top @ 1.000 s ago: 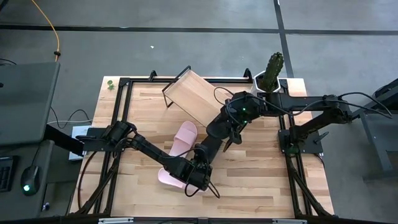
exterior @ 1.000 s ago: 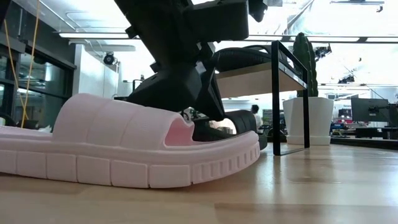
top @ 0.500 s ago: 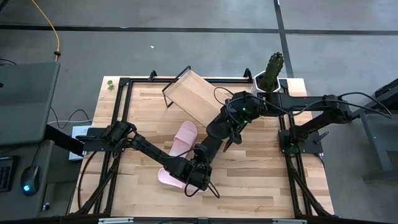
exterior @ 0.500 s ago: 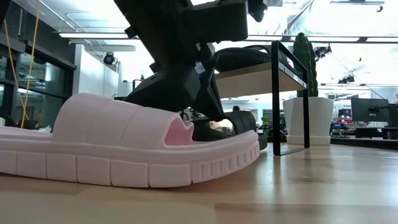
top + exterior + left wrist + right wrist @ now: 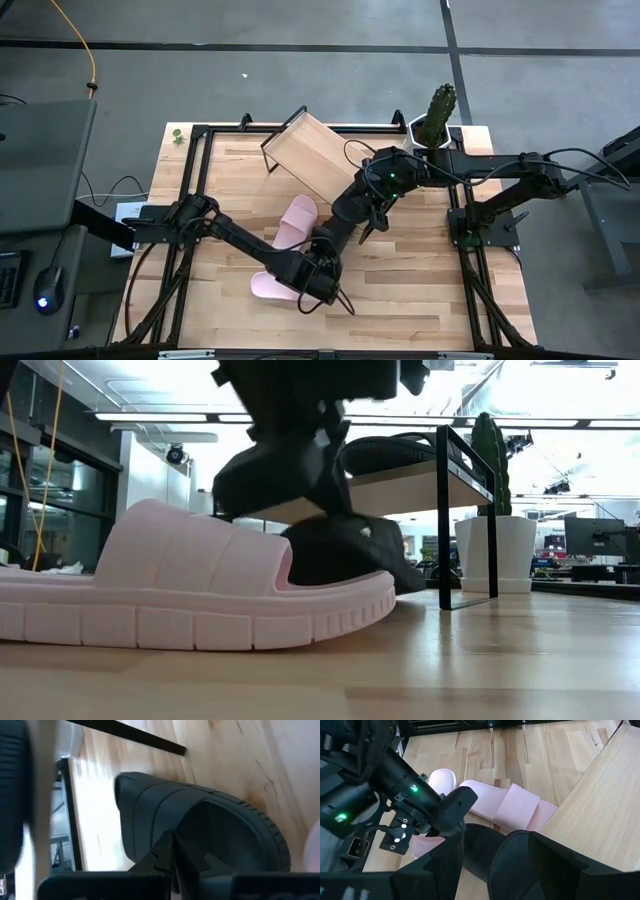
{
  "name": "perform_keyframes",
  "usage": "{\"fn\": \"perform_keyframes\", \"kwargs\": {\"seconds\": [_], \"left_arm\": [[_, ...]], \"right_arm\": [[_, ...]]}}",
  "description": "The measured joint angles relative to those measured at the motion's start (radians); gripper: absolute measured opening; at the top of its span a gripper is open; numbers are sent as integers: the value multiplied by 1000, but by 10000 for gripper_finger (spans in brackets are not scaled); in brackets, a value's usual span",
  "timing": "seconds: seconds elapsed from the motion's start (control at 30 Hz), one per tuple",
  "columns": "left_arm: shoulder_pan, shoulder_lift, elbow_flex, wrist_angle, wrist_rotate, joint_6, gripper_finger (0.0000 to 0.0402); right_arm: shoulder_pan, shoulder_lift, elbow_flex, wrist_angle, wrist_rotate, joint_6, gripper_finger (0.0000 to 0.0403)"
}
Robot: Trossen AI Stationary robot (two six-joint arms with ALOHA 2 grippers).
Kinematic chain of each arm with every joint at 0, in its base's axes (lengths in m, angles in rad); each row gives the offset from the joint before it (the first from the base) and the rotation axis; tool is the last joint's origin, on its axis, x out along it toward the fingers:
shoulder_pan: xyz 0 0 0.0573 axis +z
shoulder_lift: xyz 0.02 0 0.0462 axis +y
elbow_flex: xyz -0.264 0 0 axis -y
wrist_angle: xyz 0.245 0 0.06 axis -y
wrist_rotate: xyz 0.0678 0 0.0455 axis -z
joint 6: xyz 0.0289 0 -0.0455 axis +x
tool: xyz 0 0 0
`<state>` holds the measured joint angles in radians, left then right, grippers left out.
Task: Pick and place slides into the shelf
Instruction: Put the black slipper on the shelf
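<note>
As counted — two pink slides (image 5: 297,222), two black (image 5: 485,845)

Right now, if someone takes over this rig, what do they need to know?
Left pincer: low over the table's front middle, at a black slide; grip unclear.
Right pincer: reaching in from the shelf side, also over a black slide; grip unclear.
Pink slide lies mid-table; second pink slide beside the left pincer.
Shelf: visible board bare from above.
Done: nothing visibly placed. Left: every slide in sight.
</note>
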<state>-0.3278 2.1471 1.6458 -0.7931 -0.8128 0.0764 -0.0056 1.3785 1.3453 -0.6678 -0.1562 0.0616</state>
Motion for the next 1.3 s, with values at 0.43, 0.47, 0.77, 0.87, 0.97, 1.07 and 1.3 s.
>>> {"fn": "perform_keyframes", "kwargs": {"seconds": [0.43,0.47,0.77,0.87,0.97,1.07,1.3], "left_arm": [[-29,0,8,-72,-20,-33,0],[-34,0,8,-83,-22,-41,0],[-68,-17,10,-137,-45,-75,0],[-73,-26,10,-147,-51,-86,0],[-73,-33,10,-155,-52,-92,0],[-79,-46,10,-169,-53,-102,0],[-100,-76,10,-214,-61,-143,0]], "right_arm": [[0,0,0,0,3,-3,211],[0,0,0,0,3,-3,211],[0,0,0,-1,41,-3,211],[0,0,0,-1,40,-3,211],[0,0,0,-1,40,-3,211],[0,0,0,-2,40,-3,211],[0,0,0,-7,40,-3,211]]}}
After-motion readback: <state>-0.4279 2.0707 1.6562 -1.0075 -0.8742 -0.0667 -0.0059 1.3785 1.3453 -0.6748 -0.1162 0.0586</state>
